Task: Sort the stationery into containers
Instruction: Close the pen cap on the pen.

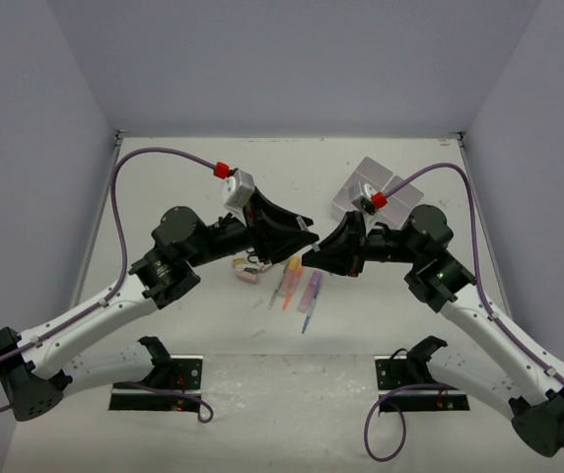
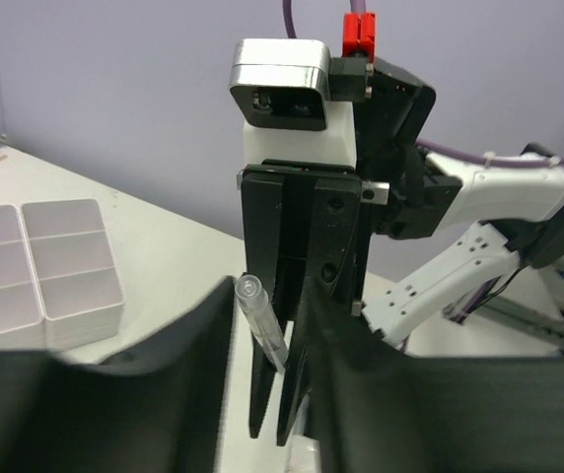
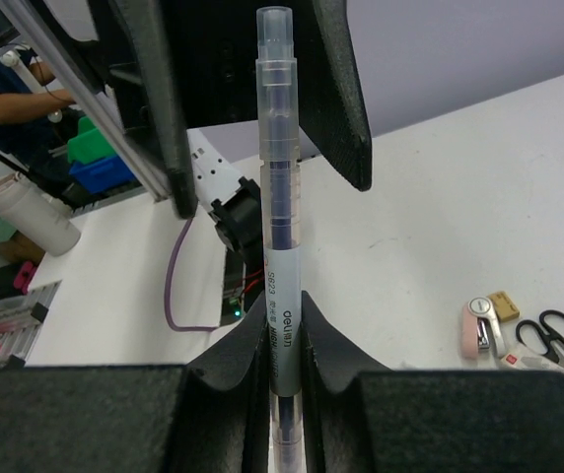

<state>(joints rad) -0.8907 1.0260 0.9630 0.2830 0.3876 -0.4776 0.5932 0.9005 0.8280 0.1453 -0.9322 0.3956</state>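
Observation:
A clear-barrelled marker [image 3: 280,246] with a dark core stands upright in my right gripper [image 3: 283,320], which is shut on its lower half. My left gripper [image 2: 274,330] faces it above the table; its jaws stand apart on either side of the marker's [image 2: 262,320] upper end without pressing it. Both left fingers [image 3: 336,89] flank the marker with gaps. In the top view the two grippers [image 1: 310,246] meet tip to tip. Orange, pink and purple markers [image 1: 297,286] lie below them. The white six-compartment container [image 1: 369,187] sits at the back right.
Black-handled scissors [image 3: 553,340] and a pink stapler [image 3: 479,330] lie on the table beside more small items [image 1: 247,268]. The container [image 2: 40,276] shows beyond the left gripper. Grey walls close in the table on three sides.

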